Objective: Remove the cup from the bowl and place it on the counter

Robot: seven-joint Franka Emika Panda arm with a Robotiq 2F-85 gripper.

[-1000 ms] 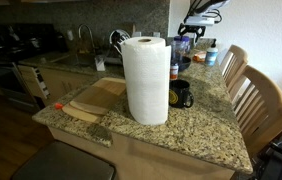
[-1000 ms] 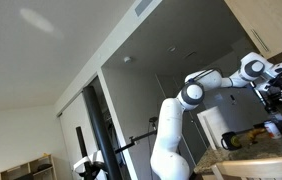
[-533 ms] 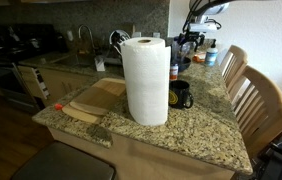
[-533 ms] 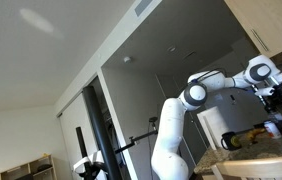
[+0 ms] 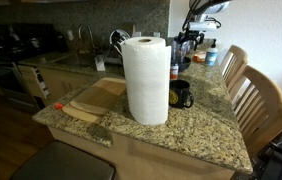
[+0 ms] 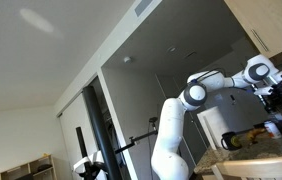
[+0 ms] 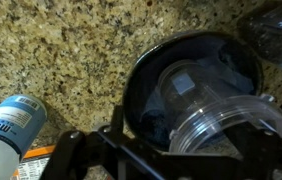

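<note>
Wrist view, lower left: a white cylindrical container with a blue label (image 7: pixel 11 125) stands upright on the counter.
Counter: speckled beige-and-grey polished granite (image 7: pixel 71 50) fills the upper left and centre of the wrist view.
Bowl: a dark, round, glossy bowl (image 7: pixel 146 75) sits right of centre on the granite.
Cup: the greyish see-through handleless tumbler (image 7: pixel 226 115) is inside the bowl, tilted against its lower right wall, with its rim towards the camera.
Gripper: the dark Robotiq gripper (image 7: pixel 171 158) enters from the bottom edge. Its linkage spreads wide to the left of the cup's rim. The right finger is hidden behind the plastic, but the gripper is open and does not grip the cup.
Exterior view, left: a pale wooden cutting board (image 5: pixel 96 100) lies on the counter's near corner.
Centre: a tall white paper towel roll (image 5: pixel 146 80) stands upright.
Right of roll: a black handled mug (image 5: pixel 181 94) is just beside it.
Above mug: the gripper (image 5: pixel 186 42) is low over the counter.
Far right: two wooden chairs (image 5: pixel 261 100).
</note>
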